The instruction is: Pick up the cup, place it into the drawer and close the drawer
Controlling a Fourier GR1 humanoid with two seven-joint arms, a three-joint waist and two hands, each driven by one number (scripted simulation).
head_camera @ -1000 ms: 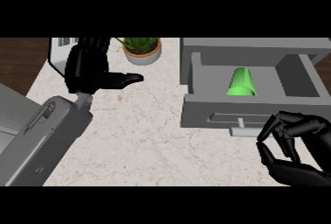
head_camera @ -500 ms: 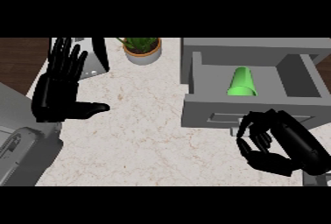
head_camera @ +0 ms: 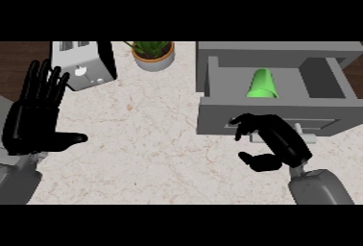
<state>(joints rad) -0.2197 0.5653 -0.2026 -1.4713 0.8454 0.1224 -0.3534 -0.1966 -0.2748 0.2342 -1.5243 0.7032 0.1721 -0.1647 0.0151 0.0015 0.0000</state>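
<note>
Overhead, the pale marble counter (head_camera: 156, 134) carries an open drawer (head_camera: 273, 117) holding the cup (head_camera: 261, 84); right hand (head_camera: 273, 141) curled empty.

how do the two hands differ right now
The left hand is open, fingers straight and pointing up the view, thumb out sideways; the right hand has its fingers curled. The left hand sits at the counter's left edge near the toaster, touching nothing; the right hand is at the front of the open drawer, which holds the green cup. Both are black on grey forearms.
</note>
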